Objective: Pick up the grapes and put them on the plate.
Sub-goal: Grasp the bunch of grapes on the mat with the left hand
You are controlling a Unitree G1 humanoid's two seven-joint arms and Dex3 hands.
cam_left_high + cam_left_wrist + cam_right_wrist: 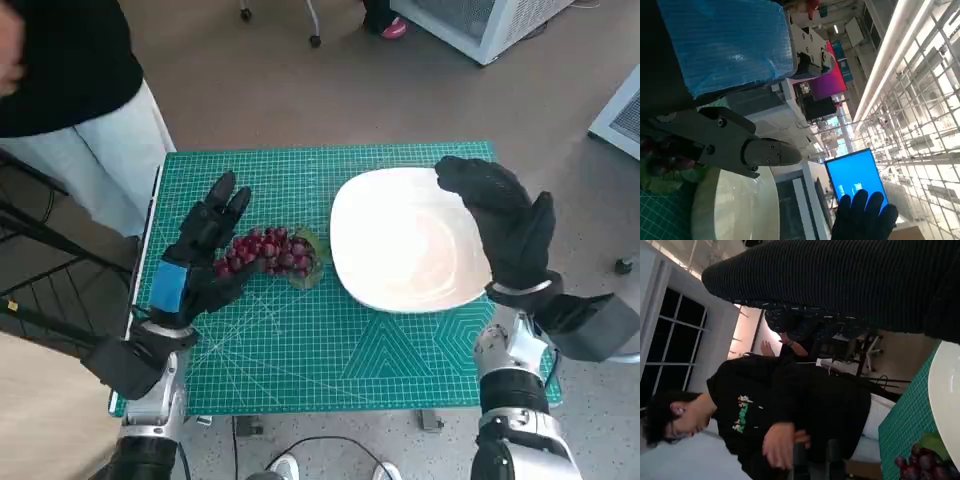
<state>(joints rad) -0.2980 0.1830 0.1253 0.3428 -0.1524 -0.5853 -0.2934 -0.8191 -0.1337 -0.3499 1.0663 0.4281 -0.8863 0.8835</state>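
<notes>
Left hand (205, 255), fingers spread and empty, is held above the mat beside the grapes (268, 252) near the plate (405, 240); close low under the bunch before lifting.

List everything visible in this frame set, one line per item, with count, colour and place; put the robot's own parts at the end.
Bunch of dark red grapes: one, on the mat left of the plate, on a small green leaf-like piece.
Rounded square white plate: one, on the mat's right half, nothing on it.
Green cutting mat with a white grid: one, covering the small table.
Person in a black top: one, beside the table at the far left in the head view.
Bright blue screen: one, in the room behind, left wrist view.
Left hand, black with blue tape: fingers apart, at the bunch's left side; contact unclear.
Right hand in a black knitted glove: over the plate's right rim, holding nothing.
</notes>
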